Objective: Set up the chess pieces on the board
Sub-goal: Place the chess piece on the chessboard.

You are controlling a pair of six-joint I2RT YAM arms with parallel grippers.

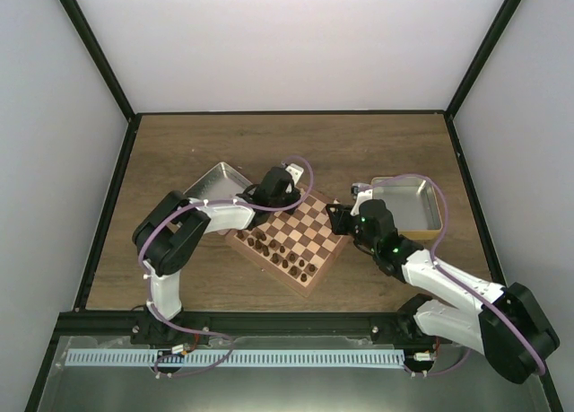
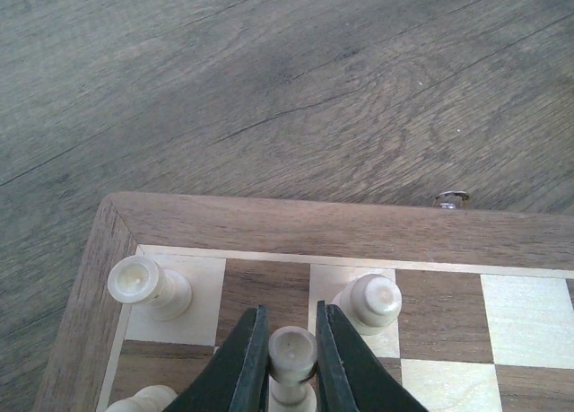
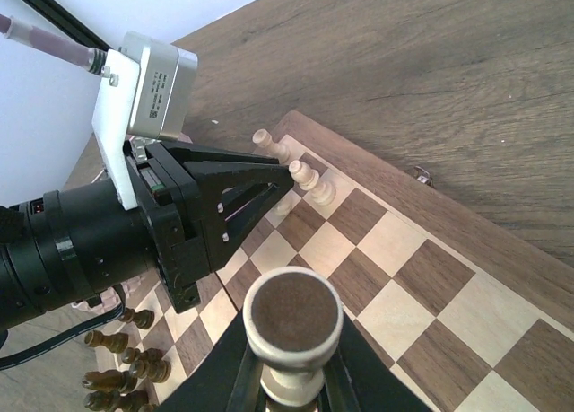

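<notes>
At board [image 2: 269,225] corner: left gripper [image 2: 291,329] clamps beige piece [image 2: 292,351]; release could topple neighbours [image 2: 369,302] at ten, two o'clock. Right gripper [image 3: 291,381] grips another piece [image 3: 292,320].

The board [image 1: 309,228] is checked in light and dark brown with a reddish-brown rim. The chess pieces [image 2: 149,284] are pale beige; the dark pieces [image 3: 134,367] at lower left are deep brown. The bench [image 1: 359,147] shows grey-brown woodgrain.
</notes>
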